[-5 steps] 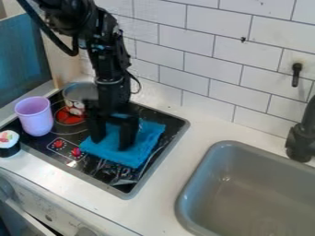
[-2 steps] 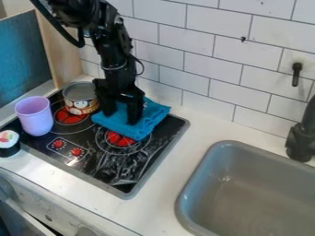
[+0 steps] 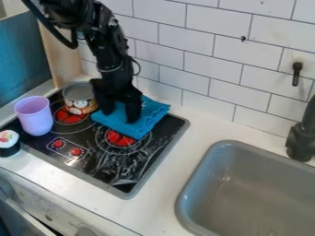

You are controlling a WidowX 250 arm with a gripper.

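The black gripper (image 3: 120,113) stands over the back part of the stove top, pointing down, its two fingers apart. Both fingertips are at the folded blue cloth (image 3: 146,125), which lies beside the wall and partly covers the rear of a burner. Whether the tips press on the cloth or hover just above it, I cannot tell. Left of the gripper, close to it, is an open metal can (image 3: 80,105) with a printed label.
A purple cup (image 3: 35,119) stands on the stove's left edge, with a toy sushi roll (image 3: 8,144) in front of it. The black stove top (image 3: 111,168) has red knobs. To the right are a grey sink (image 3: 246,193) and a black faucet (image 3: 301,138); tiled wall behind.
The blue cloth has slid back toward the wall, uncovering the red burner, and the gripper has shifted back with it. Since the later earlier frame, the cloth has stayed put.
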